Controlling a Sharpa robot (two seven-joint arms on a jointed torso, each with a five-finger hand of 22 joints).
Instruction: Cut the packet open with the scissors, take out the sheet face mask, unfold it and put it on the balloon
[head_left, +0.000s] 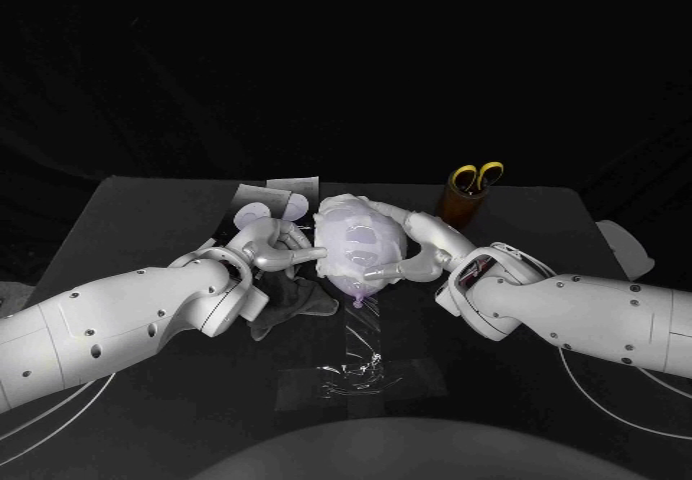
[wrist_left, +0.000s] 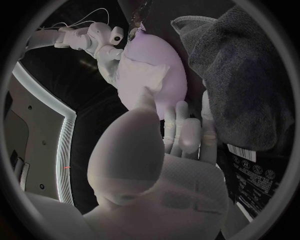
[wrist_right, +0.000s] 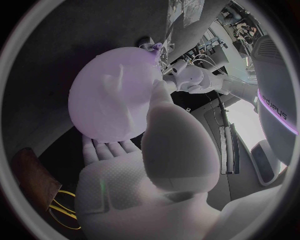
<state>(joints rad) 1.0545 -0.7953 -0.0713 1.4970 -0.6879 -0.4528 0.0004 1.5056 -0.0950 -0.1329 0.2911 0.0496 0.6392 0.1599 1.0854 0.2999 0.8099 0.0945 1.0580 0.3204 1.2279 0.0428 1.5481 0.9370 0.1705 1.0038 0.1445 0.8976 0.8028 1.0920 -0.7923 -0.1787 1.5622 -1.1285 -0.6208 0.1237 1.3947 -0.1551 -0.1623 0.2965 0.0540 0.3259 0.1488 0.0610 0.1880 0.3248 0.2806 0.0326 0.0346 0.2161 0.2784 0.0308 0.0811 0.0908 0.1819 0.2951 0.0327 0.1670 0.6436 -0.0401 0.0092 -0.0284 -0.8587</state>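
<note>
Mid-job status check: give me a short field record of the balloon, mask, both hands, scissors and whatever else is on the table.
balloon: pale lilac, mid-table, held by the right hand
sheet face mask: white, lying on the balloon's surface
left hand: only touches the balloon, thumb at the mask's edge
right hand: grips the balloon's other side, thumb against it
scissors: yellow handles up in a brown holder, untouched
dark cloth: on the table by the left wrist
</note>
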